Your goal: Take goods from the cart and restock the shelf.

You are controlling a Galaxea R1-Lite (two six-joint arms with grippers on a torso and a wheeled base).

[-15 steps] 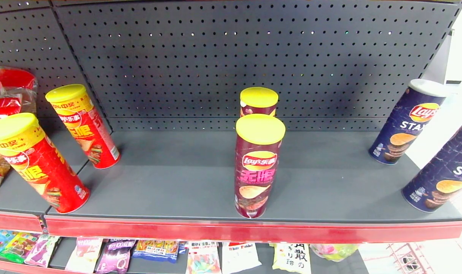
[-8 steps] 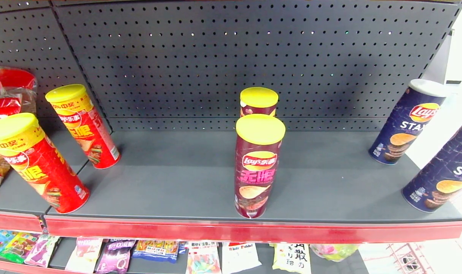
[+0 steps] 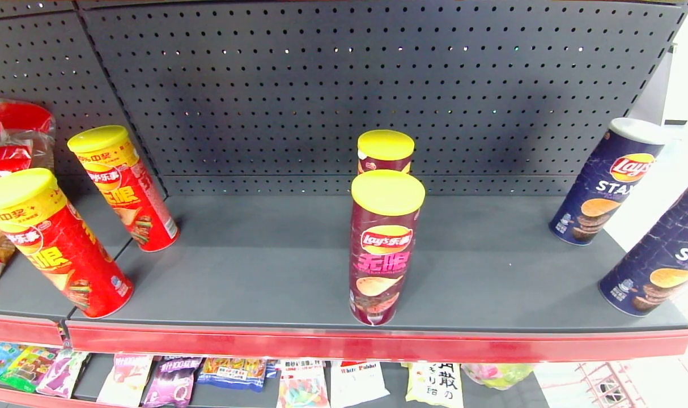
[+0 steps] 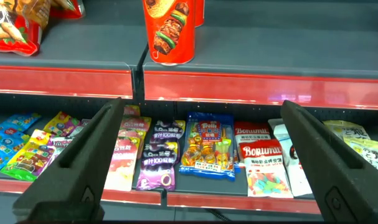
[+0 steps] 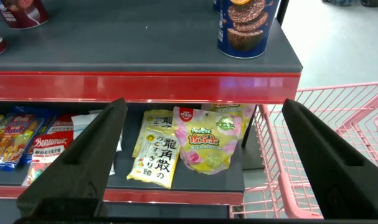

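Above left end effector (image 4: pixel 202 104), spotted red can (image 4: pixel 169 31) at shelf (image 4: pixel 269 43) edge; found end effector released, empty. Beside right end effector (image 5: pixel 204 104), likewise released, noted pink cart (image 5: pixel 277 180), blue can (image 5: pixel 245 28) above.

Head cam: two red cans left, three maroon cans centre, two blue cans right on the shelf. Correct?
No. The head view shows two maroon cans in the centre, not three: the front maroon can and the rear maroon can straight behind it. The near red can and far red can on the left, and the far blue can and near blue can on the right, match.
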